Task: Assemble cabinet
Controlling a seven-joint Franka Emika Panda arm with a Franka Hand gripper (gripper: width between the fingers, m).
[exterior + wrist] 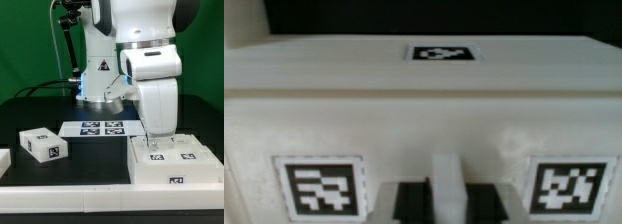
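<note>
The cabinet is seen lying on the tabletop at the exterior view's right, with the claw held close over its top. The claw is clenched. Assembly is judged far from finished: a small tagged block lies loose, well apart from the cabinet, not yet fitted.

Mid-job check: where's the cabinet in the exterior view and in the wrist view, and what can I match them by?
Exterior view: the cabinet is at the lower right, directly under the arm.
Wrist view: the cabinet fills nearly the whole picture, seen close up.
Shared landmark: one tag of the pair side by side on the cabinet; the other tag of the pair is not the same in both.
</note>
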